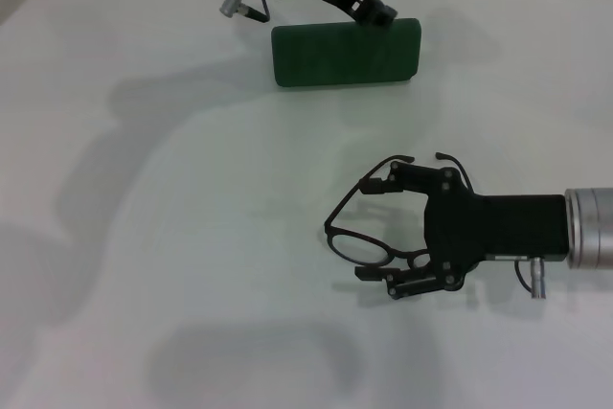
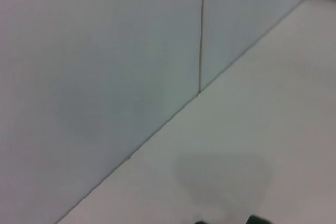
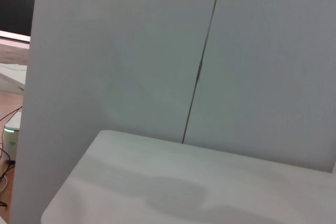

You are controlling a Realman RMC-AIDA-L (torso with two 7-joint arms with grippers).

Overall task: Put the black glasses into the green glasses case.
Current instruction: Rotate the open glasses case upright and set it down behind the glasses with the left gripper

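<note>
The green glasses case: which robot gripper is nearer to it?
Left. The left gripper sits at the green glasses case's far edge; the right gripper is well away, above the black glasses.

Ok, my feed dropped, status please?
Right claw open above glasses on table. Left claw at closed case, fingers unclear. Nothing in the way.

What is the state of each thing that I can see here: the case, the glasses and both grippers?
Dark green rectangular hard glasses case: closed, lying flat at the far side of the white table.
Thin black-framed glasses: lying on the table, temple arms unfolded, below the right gripper's fingers.
Right gripper: open above the glasses, clear of the table.
Left gripper: at the case's far edge; fingers not visible.
</note>
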